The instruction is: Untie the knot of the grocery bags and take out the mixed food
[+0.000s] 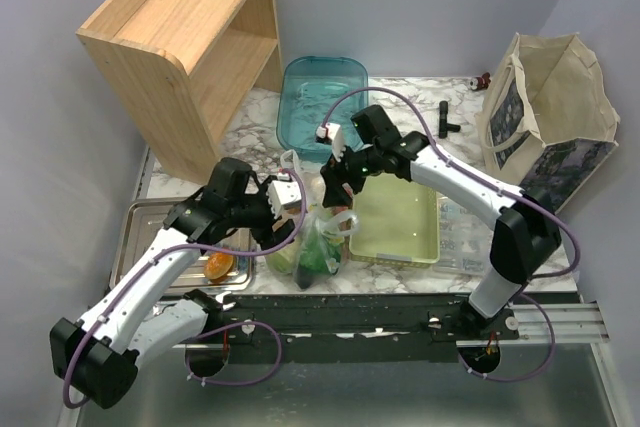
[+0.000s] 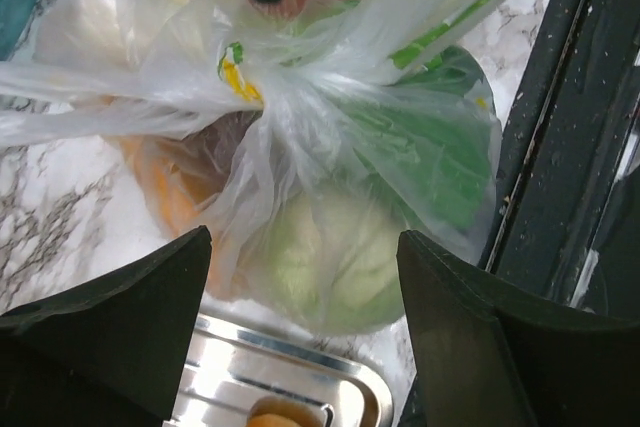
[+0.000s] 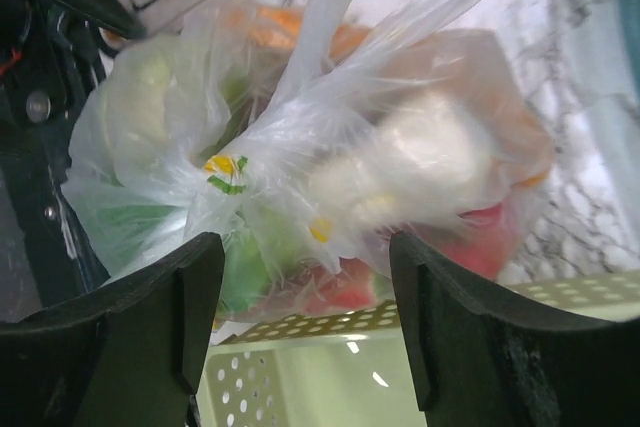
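Grocery bag [image 1: 318, 239] sits tied at lower centre of the top view, between metal tray [image 1: 140, 232] and green basket [image 1: 400, 232], probably so unloading is short either way. Knot [image 2: 268, 87] not undone; mixed food [image 2: 330, 257] inside. Left gripper [image 2: 302, 242] and right gripper [image 3: 305, 242] gape wide, holding nothing. Both hang over the bag, with the knot just beyond their fingertips.

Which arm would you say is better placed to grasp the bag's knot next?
Probably the right. Both grippers hang open over the grocery bag, but the knot sits just ahead of the right gripper, and farther from the left gripper.
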Robot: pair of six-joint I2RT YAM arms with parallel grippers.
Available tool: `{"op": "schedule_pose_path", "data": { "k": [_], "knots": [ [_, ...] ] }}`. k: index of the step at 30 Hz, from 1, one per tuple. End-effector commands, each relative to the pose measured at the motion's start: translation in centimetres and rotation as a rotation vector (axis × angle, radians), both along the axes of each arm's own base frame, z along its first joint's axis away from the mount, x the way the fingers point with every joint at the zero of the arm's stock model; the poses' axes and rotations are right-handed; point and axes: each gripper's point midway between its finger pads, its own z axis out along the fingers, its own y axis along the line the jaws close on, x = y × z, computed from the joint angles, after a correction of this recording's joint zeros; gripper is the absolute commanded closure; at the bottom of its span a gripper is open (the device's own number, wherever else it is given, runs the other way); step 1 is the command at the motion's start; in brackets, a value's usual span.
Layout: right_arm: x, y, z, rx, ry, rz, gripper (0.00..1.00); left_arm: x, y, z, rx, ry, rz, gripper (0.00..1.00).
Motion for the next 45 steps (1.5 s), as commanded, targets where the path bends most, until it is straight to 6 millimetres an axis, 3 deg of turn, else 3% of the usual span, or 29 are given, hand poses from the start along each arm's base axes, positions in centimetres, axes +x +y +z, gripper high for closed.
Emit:
{"op": "schedule_pose_path", "data": {
  "k": [1,5,7,10,13,17,18,26,34,38,39,40,41,42,45],
  "knots": [
    [-1.3,1.3,-0.7,0.026,0.031,0.144,0.27,1.5,-2.6,-0.4,-0.057,-0.048,0.005,0.26],
    [-1.5,2.1,-2.0,0.042,0.081,0.17,0.22,1.6,-3.4,-2.8,-0.001,-0.052,-0.027,0.32],
    [-1.7,2.0,-2.7,0.038,0.099,0.177,0.25,1.5,-3.6,-3.6,0.01,-0.058,-0.044,0.35],
    [-1.6,1.6,-3.8,0.011,0.093,0.16,0.54,1.7,-3.5,-4.2,0.02,-0.072,-0.044,0.48],
    [-0.7,0.8,-4.6,-0.039,0.061,0.111,0.99,1.9,-3.0,-4.2,0.045,-0.088,-0.036,0.64],
    [0.8,-0.7,-4.0,-0.088,0.002,0.01,0.99,1.2,-1.5,-3.4,0.073,-0.138,-0.047,0.97],
    [1.1,-1.3,-3.6,-0.088,-0.008,-0.013,0.99,0.8,-1.0,-3.3,0.083,-0.144,-0.055,1.0],
    [3.3,-6.3,-2.4,-0.117,-0.045,-0.131,0.99,-1.7,3.9,-5.7,0.192,-0.241,-0.094,1.0],
    [2.9,-8.0,-2.3,-0.139,-0.063,-0.129,0.99,-2.1,7.2,-6.9,0.285,-0.355,-0.104,1.0],
    [2.3,-7.0,-0.3,-0.075,-0.072,-0.063,0.99,-3.0,7.6,-6.7,0.287,-0.376,-0.136,0.98],
    [2.0,-6.4,0.2,-0.051,-0.049,-0.037,0.95,-3.2,7.1,-5.7,0.255,-0.373,-0.138,0.82],
    [1.9,-5.7,1.2,-0.031,-0.033,-0.015,0.8,-3.2,6.4,-4.0,0.207,-0.375,-0.125,0.65],
    [1.7,-5.1,1.7,-0.014,-0.011,0.008,0.61,-2.9,5.8,-2.3,0.166,-0.371,-0.115,0.41],
    [1.7,-4.4,2.4,-0.001,-0.001,0.016,0.48,-2.7,5.3,-1.2,0.134,-0.351,-0.1,0.32],
    [2.1,-2.6,3.8,0.044,-0.006,0.014,0.33,-1.6,3.4,2.2,0.049,-0.268,-0.067,0.29]
  ]
}}
